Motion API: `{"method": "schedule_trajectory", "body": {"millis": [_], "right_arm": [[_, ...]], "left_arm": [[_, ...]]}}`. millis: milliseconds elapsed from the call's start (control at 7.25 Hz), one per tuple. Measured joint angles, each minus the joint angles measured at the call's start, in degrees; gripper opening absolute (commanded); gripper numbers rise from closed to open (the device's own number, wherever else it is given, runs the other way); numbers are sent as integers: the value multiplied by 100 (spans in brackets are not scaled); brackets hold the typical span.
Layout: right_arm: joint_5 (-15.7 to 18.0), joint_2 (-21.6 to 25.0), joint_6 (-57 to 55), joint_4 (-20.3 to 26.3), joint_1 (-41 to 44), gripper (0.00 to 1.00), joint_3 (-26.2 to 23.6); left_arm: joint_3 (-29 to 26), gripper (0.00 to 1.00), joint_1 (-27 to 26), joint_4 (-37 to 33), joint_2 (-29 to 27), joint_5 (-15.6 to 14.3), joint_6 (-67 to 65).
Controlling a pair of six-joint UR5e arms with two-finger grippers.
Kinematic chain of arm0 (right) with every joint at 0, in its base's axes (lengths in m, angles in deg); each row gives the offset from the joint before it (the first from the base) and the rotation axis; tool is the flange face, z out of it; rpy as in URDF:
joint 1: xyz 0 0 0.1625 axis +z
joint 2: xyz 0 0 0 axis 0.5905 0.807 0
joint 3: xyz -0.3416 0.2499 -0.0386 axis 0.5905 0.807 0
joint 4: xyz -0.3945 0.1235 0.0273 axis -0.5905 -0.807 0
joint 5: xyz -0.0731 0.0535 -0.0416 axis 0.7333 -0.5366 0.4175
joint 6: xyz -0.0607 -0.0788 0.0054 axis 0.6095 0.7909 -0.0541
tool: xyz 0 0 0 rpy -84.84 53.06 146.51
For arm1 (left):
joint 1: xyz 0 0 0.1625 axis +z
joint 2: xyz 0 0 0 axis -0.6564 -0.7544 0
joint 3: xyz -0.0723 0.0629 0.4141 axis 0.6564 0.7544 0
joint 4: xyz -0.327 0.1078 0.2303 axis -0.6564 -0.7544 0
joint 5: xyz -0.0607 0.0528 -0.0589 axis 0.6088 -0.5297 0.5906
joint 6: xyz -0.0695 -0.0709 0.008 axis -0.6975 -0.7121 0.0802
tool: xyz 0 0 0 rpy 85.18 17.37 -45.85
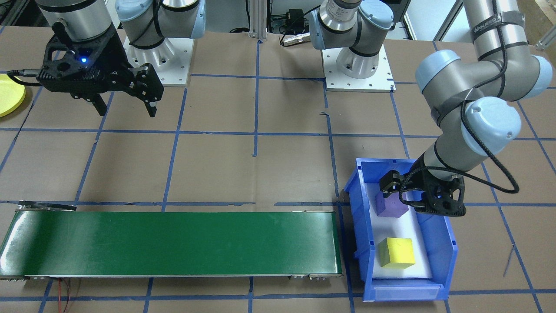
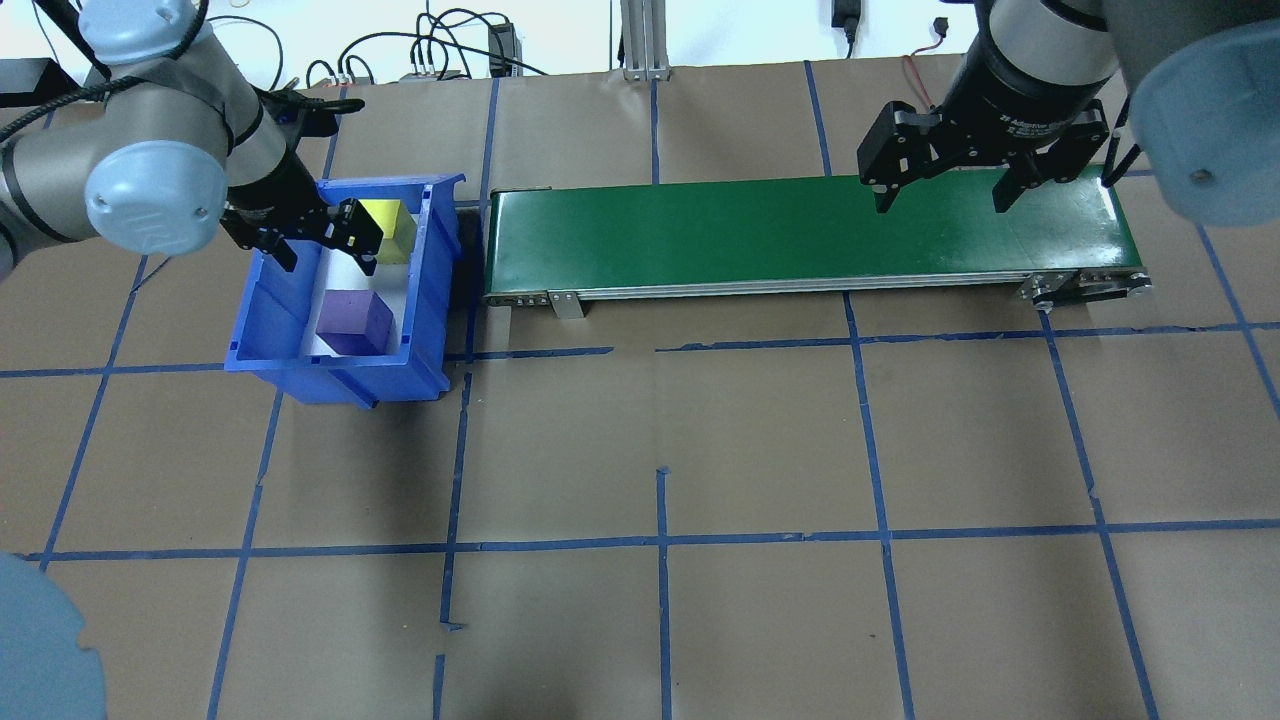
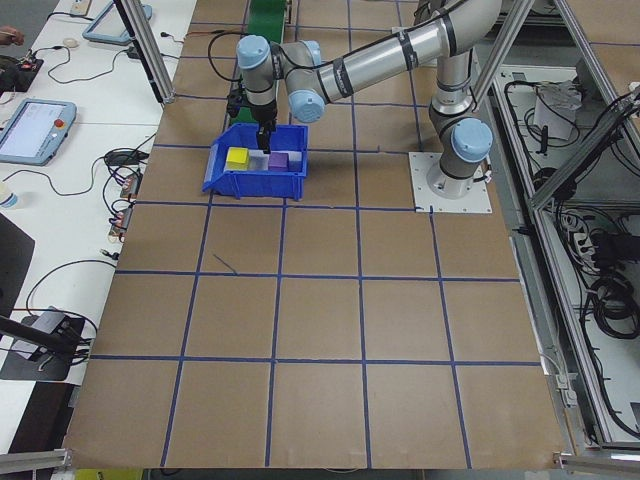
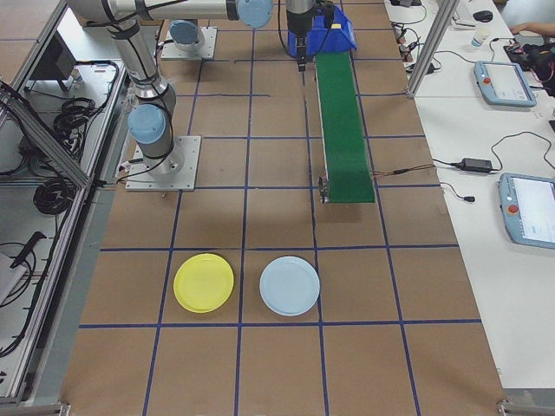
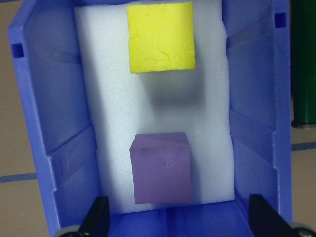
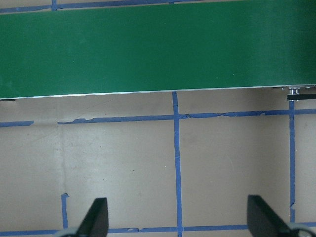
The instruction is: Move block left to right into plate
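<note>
- Two foam blocks sit on white padding inside the blue bin (image 2: 432, 290): a purple block (image 5: 161, 168) nearer the robot and a yellow block (image 5: 160, 36) at the far end, well apart from each other
- Left pincer (image 2: 318, 238) hangs over the bin, above the purple block, its fingers (image 5: 97, 217) spread apart and gripping nothing
- Right pincer (image 2: 945, 187) hovers above the table beside the green conveyor belt (image 2: 800, 235), near the belt's end farthest from the bin; its fingers (image 6: 96, 216) are also spread wide with nothing between them
- Yellow plate (image 4: 204, 282) lies flat on the table well beyond that far end of the belt, on the robot's right, with nothing on it
- Just beside the yellow plate lies a pale blue plate (image 4: 290, 285), the two close but not touching
- Blue bin stands at the belt's other end, close against it
</note>
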Motion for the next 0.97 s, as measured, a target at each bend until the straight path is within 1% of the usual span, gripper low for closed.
{"method": "schedule_trajectory", "body": {"millis": [276,690,828,966], "right_arm": [[9,0,0,8,0,100,-7],[17,0,0,15,0,100,-12],[21,0,0,17,0,100,-11],[23,0,0,18,0,100,-11]], "left_arm": [[109,100,4,225,-252,-5,14],[291,99,4,323,-372,-20,18],[356,86,4,401,-407,-80,12],[399,53,7,474,-434,-177,-9]]}}
